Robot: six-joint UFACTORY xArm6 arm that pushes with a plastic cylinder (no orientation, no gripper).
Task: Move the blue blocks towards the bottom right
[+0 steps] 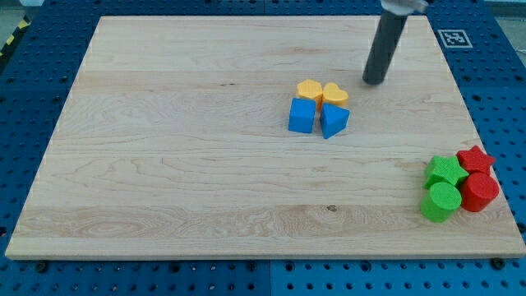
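Note:
A blue cube [302, 116] and a blue triangular block [334, 120] sit side by side near the middle of the wooden board [164, 164]. Two yellow blocks touch them from the view's top: a rounded one [310, 89] and a heart-shaped one [334, 94]. My tip [375, 81] is to the view's upper right of this cluster, a short gap from the yellow heart, touching no block.
At the board's bottom right stand a green star [445, 170], a green cylinder [441, 201], a red star [475, 158] and a red cylinder [479, 191], packed together. A marker tag [453, 38] lies off the board's top right corner. Blue pegboard [25, 99] surrounds the board.

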